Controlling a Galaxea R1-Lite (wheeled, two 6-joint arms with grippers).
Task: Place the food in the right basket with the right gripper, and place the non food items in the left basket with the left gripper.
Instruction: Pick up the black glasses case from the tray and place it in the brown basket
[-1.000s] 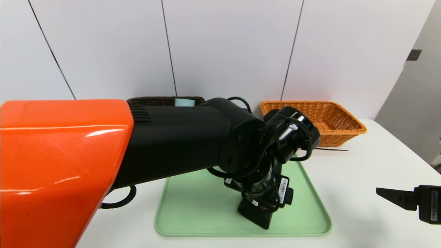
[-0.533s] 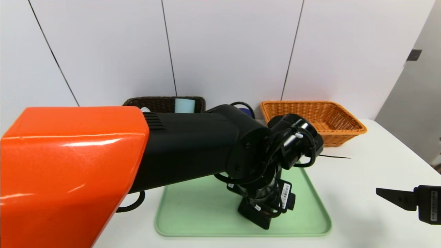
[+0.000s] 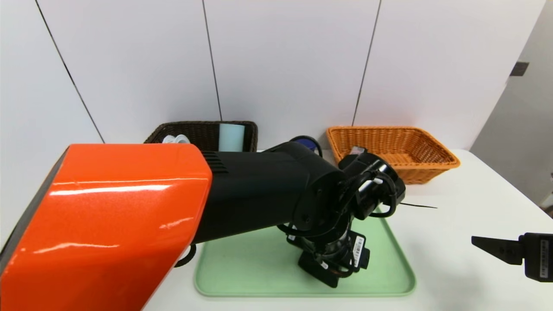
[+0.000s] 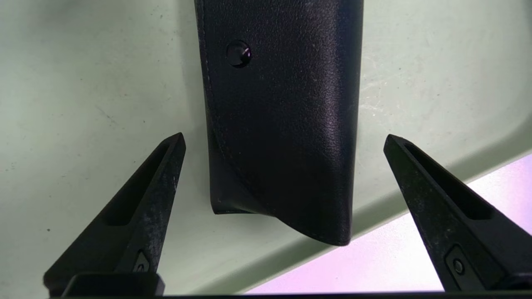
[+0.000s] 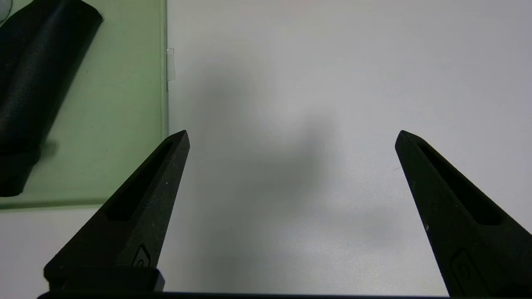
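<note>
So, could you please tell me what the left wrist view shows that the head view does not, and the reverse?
Only the left wrist view shows the open left pincer with a finger on either side of the black leather case, whose snap stud shows. Only the head view shows the brown basket with items inside, the orange basket, the left arm hiding most of that case, and the right pincer parked apart over the table. Both show the green tray and table.
</note>
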